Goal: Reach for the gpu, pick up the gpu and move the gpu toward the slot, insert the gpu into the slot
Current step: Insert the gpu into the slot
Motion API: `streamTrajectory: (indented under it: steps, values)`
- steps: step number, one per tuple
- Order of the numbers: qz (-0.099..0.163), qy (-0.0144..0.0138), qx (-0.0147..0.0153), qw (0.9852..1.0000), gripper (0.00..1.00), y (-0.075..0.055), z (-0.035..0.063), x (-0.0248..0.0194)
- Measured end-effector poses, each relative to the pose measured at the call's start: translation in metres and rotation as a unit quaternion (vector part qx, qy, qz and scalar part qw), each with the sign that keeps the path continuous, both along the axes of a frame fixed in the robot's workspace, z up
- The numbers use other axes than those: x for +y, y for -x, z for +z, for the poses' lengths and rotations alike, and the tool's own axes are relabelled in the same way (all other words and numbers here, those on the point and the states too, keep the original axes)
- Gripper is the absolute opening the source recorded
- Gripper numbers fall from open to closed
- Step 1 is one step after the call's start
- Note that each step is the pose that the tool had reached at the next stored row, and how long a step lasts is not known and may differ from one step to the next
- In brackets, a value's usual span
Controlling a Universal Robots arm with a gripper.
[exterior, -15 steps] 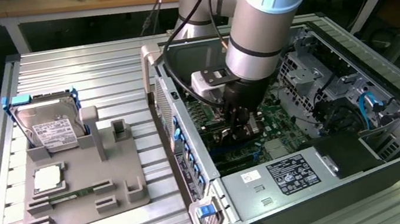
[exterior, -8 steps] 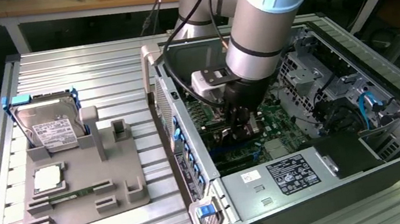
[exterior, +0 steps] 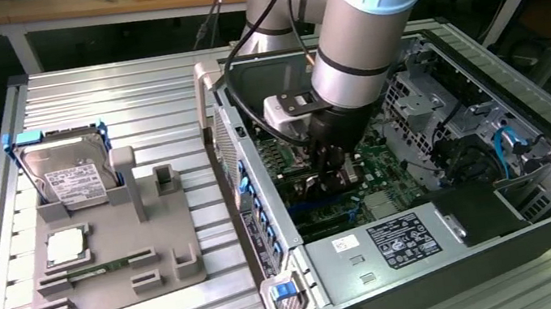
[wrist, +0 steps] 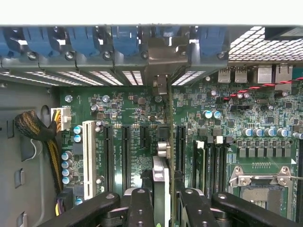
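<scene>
Jaws gripping gpu (wrist: pixel 161 189), edge-on over motherboard (wrist: pixel 118 106), label (exterior: pixel 398 239) unreadable

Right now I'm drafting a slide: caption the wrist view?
Black two-fingered hand grips the thin gpu card edge-on over black slots on the green motherboard.

Case (exterior: pixel 488 264) interior is tight: arm (exterior: pixel 356 36) fills the mid of the opening, power box (exterior: pixel 398 239) blocks the end nearest the exterior camera, and blue clips (wrist: pixel 90 40) line the tray-side wall. Gripper (wrist: pixel 164 195) clamps the gpu (wrist: pixel 162 165) edge-on over the board, w/ bare slots (wrist: pixel 125 156) on either side (cable bundle (wrist: pixel 33 127) hugs one side wall). Table (exterior: pixel 112 89): far edge bare; tray (exterior: pixel 100 294) w/ hard drive (exterior: pixel 71 173) sits beside the case.
</scene>
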State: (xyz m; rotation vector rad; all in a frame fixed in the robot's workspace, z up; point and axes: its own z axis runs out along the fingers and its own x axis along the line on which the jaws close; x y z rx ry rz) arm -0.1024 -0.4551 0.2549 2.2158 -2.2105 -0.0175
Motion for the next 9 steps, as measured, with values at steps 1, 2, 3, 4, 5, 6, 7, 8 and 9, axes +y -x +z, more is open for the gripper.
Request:
streamTrajectory:
  steps: [1,2,3,4,5,6,7,8,9]
  values:
    - [0.0,0.0002,0.0,1.0,0.27,0.0,0.0,-0.0002]
    - [0.0,0.0004,0.0,1.0,0.27,-0.0001,0.0,-0.0003]
    - [0.0,0.0007,0.0,1.0,0.27,-0.0001,0.0,-0.0003]
    - [0.0,0.0011,0.0001,1.0,0.27,0.0,-0.0001,-0.0004]
    - [0.0,0.0016,0.0,1.0,0.27,0.0,-0.0003,-0.0004]
    - [0.0,0.0022,0.0,1.0,0.27,0.0,-0.0009,-0.0004]
    - [0.0,0.0028,0.0,1.0,0.27,0.0001,-0.0019,-0.0004]
    - [0.0,0.0033,0.0,1.0,0.27,0.0001,-0.0031,-0.0004]
    - [0.0,0.0042,0.0002,1.0,0.27,0.0001,-0.0043,-0.0004]
